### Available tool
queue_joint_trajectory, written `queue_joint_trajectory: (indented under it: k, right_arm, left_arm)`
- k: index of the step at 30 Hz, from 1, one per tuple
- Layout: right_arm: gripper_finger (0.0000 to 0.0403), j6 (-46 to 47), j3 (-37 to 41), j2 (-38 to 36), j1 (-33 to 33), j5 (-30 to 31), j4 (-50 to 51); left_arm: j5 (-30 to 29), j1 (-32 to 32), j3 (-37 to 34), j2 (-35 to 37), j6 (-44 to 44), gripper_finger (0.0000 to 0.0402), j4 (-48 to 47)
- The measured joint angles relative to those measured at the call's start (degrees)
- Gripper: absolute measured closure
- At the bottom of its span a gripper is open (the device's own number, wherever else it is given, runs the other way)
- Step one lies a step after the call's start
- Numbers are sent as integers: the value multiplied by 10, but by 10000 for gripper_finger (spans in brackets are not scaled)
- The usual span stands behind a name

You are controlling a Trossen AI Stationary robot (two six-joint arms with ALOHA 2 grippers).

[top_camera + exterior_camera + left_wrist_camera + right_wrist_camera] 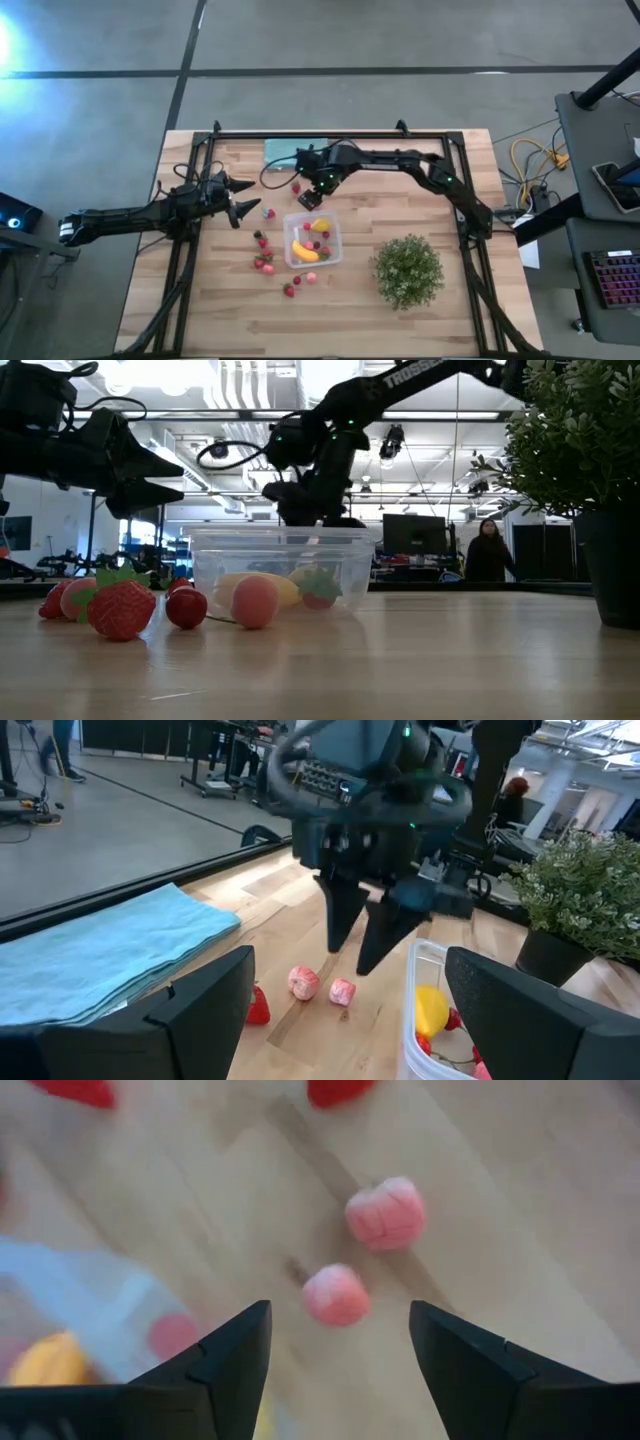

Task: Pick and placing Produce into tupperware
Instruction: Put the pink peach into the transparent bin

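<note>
On the bench (400, 215), the clear plastic box (335, 240) sits near the middle and holds a banana (305, 251), a lemon (320, 225) and some berries. The right hand (312, 197) hangs just off the box's 11 o'clock corner, fingers spread and empty, above two pink berries (337, 1294). The left hand (243, 199) waits at 9 o'clock, spread wide. Loose strawberries (264, 262) lie at the box's 8 o'clock; a green plant (408, 270) stands at 4 o'clock.
</note>
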State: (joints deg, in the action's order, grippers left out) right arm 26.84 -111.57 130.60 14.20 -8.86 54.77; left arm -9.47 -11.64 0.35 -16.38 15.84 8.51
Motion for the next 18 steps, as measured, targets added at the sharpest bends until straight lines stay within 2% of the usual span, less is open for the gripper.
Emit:
queue_joint_trajectory:
  k: [4, 10, 18]
  right_arm:
    - [171, -13, -50, 31, -3, 39, 21]
    - [170, -9, -88, 63, -7, 31, 44]
    - [174, 2, -77, 70, -17, 29, 73]
  left_arm:
    - [0, 0, 0, 0, 0, 88, 0]
    - [0, 0, 0, -1, 0, 88, 0]
    - [0, 0, 0, -1, 0, 88, 0]
